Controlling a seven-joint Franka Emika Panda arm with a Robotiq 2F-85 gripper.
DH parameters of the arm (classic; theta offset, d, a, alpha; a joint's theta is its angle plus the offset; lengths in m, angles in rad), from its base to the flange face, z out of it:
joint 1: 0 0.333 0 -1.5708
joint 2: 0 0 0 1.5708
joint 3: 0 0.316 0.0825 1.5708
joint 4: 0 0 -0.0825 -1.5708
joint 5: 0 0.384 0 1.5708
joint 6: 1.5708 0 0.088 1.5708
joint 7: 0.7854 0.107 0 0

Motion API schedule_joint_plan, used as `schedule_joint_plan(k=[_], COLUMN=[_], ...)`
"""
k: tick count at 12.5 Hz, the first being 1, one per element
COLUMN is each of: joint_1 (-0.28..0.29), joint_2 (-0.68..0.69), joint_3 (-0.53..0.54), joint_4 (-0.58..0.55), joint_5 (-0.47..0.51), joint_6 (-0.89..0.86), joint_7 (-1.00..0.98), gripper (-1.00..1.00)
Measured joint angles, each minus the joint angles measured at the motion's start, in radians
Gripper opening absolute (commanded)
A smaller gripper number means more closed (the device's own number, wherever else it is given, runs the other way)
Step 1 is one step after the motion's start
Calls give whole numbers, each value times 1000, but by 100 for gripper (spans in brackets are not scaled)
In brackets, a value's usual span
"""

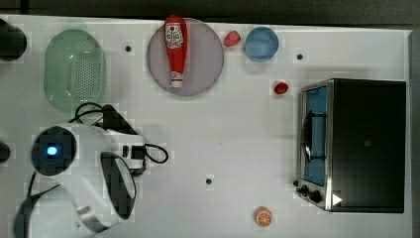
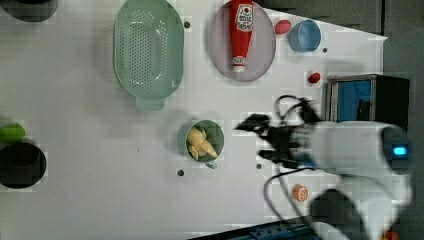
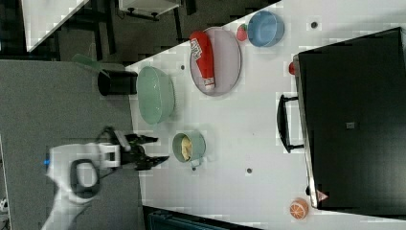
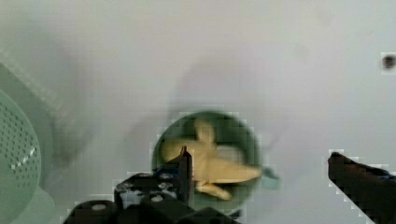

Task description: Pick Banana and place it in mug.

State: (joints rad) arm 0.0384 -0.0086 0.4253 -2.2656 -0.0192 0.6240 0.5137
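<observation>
White table [image 2: 90, 200] with a bunch of kitchen stuff spread around, dark floor past the edges. So the banana [image 2: 201, 143] is sitting inside the mug [image 2: 216, 131], pale yellow and peeled-looking, taking up most of the inside; you can see it in the right view and wrist view too. Gripper [image 2: 260, 140] is off to the left view's right of the mug, not touching it, jaws spread wide apart with nothing between them. In the wrist view the mug sits between the two black fingers [image 4: 186, 170], lower down than them. Green basket [image 2: 148, 50] is just beside the mug, toward the left view's top left. Ketchup bottle [image 2: 241, 32] lies on a grey plate [image 2: 265, 50], with a blue bowl [image 2: 305, 36] near it and a red strawberry-ish thing [image 2: 282, 26] between plate and bowl. Toaster oven [image 1: 366, 144] is on the top view's right, small red thing [image 1: 281, 88] just beside it, and an orange slice [image 1: 263, 216] near its lower corner
</observation>
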Motion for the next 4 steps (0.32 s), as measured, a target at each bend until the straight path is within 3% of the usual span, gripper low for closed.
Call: schedule_joint_plan(k=[4], joint_1=[-7], joint_2=[-172], joint_3=[-112], joint_4=[232], joint_5=[9], joint_6=[-288], joint_7=[-15], gripper=[100])
